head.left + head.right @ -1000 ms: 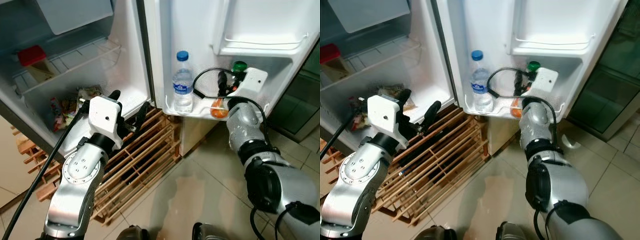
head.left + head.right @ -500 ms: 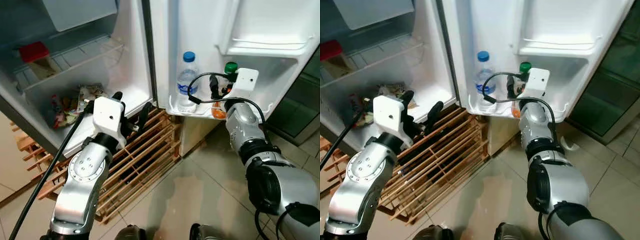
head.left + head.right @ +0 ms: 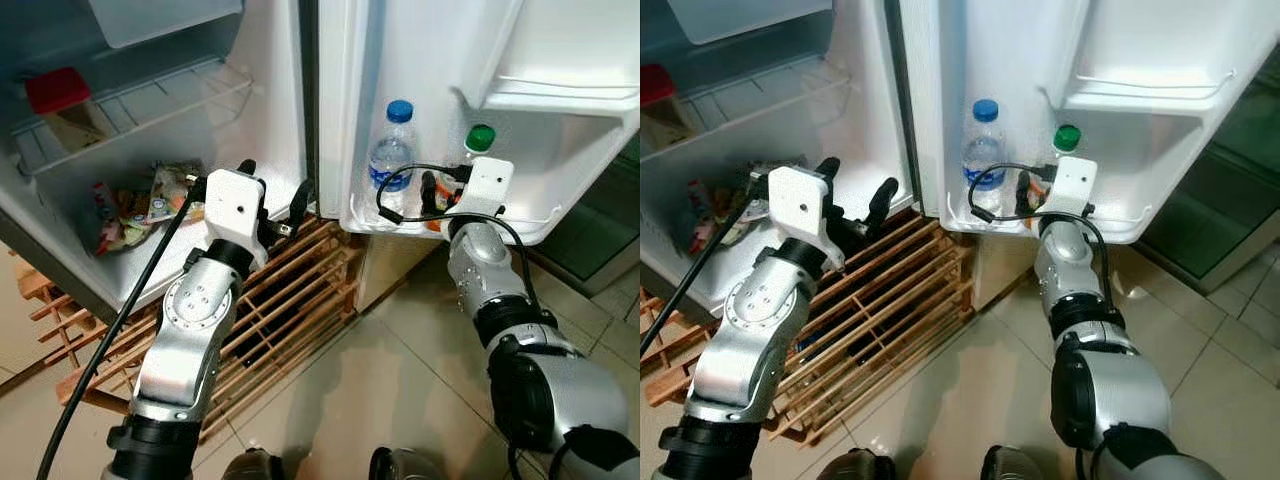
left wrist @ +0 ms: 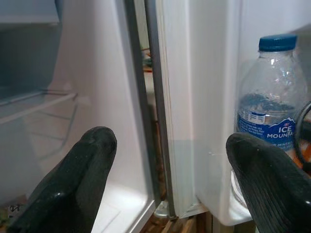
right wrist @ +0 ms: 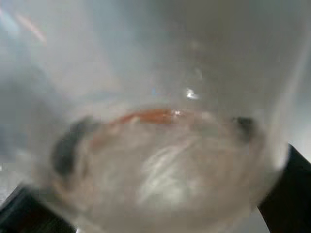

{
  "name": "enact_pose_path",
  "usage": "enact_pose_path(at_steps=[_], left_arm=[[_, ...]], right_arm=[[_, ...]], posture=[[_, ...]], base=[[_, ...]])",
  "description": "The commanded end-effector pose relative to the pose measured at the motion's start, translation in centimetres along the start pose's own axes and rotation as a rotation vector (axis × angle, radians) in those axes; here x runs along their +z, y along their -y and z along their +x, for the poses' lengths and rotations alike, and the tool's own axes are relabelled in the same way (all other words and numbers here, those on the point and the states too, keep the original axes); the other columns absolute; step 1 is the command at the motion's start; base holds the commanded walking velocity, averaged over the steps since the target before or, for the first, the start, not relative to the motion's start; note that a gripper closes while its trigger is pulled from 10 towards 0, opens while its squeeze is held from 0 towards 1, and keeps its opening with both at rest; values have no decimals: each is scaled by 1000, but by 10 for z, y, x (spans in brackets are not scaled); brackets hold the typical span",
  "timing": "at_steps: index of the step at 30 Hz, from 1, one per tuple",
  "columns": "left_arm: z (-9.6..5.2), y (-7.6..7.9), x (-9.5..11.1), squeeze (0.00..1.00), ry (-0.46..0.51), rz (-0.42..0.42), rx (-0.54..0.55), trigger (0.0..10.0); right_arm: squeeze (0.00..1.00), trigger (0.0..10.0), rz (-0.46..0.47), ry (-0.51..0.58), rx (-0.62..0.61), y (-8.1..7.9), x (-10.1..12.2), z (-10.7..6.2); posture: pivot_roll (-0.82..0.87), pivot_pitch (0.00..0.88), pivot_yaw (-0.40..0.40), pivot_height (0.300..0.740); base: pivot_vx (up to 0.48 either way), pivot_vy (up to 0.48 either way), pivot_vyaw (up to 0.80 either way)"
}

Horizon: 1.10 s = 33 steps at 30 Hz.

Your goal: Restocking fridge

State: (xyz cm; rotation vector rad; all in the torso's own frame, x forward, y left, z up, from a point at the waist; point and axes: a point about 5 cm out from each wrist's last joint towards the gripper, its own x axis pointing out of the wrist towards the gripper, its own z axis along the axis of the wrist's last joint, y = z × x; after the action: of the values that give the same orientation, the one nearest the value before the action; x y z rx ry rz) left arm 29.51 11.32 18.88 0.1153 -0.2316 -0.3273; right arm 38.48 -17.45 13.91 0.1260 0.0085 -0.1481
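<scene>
A clear bottle with a green cap (image 3: 479,138) and orange contents stands in the lower shelf of the open fridge door (image 3: 520,215). My right gripper (image 5: 155,204) reaches into that shelf and is open around it. The bottle's body (image 5: 160,145) sits between the black fingertips (image 5: 291,194). A water bottle with a blue cap (image 3: 392,150) stands left of it in the same shelf. My left gripper (image 3: 272,186) is open and holds nothing. It hovers by the fridge's lower front edge, pointing at the door hinge and the water bottle (image 4: 269,116).
A red-lidded box (image 3: 58,92) sits on the wire shelf inside the fridge, with snack packets (image 3: 130,198) on the floor of the compartment. A wooden slatted pallet (image 3: 290,290) lies under the fridge. A black cable (image 3: 110,330) trails from my left arm over tiled floor.
The head view has shifted. My left gripper has stayed by the fridge's front edge and the door hinge. The right gripper has let go of the green-capped bottle in the door shelf.
</scene>
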Motion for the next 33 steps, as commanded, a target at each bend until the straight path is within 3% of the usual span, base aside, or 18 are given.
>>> enact_pose_path(at_steps=[1, 7, 15, 16, 17, 18, 23, 26, 27, 28, 29, 33], left_arm=[[3, -1, 0, 0, 8, 13, 4, 10000], [12, 6, -4, 0, 32, 8, -4, 10000], [12, 5, -17, 0, -5, 33, 3, 10000], [13, 4, -19, 0, -9, 30, 12, 10000], [13, 3, -20, 0, -11, 28, 18, 10000], [13, 3, -21, 0, -13, 29, 21, 10000], [7, 4, -29, 0, -57, 48, 15, 10000], [-24, -3, -38, 0, -107, -45, 20, 10000], [-24, -3, -38, 0, -107, -45, 20, 10000], [-46, -8, -45, 0, -136, -106, 34, 10000], [-56, -12, -45, 0, -118, -119, 46, 10000], [-64, -12, -47, 0, -78, -123, 53, 10000]], right_arm=[[1000, 10000, -9, 59, -15, 0, 10, 0], [1000, 10000, -80, 216, -12, -1, 25, -23], [1000, 10000, -116, 126, 16, -3, -1, -51], [816, 10000, -142, 123, 27, -2, -3, -58], [816, 10000, -161, 123, 36, -1, -3, -63], [0, 10000, -178, 124, 36, 1, -4, -70], [0, 10000, -235, 135, 36, 17, -8, -94], [0, 10000, -264, 138, 55, 36, -15, -116], [0, 10000, -264, 138, 55, 36, -15, -116], [0, 10000, -262, 137, 89, 45, -21, -127], [0, 10000, -258, 122, 93, 49, -26, -132], [0, 10000, -277, 46, 82, 59, -40, -137]], posture=[[-10, 0, 26, 740], [-38, 0, 15, 740], [-56, 0, 5, 740], [-55, 0, 1, 740], [-55, 0, 1, 740], [-56, 0, -4, 740], [-61, 0, -12, 740], [-75, 0, -11, 740], [-75, 0, -11, 740], [-72, 0, -12, 740], [-71, 0, -13, 740], [-72, 0, -29, 740]], base=[[0, 0, 0], [0, 0, 0], [0, 0, 0], [0, 0, 0], [0, 0, 0], [0, 0, 0], [0, 0, 0], [0, 0, 0], [0, 0, 0], [0, 0, 0], [0, 0, 0], [301, -194, 0]])
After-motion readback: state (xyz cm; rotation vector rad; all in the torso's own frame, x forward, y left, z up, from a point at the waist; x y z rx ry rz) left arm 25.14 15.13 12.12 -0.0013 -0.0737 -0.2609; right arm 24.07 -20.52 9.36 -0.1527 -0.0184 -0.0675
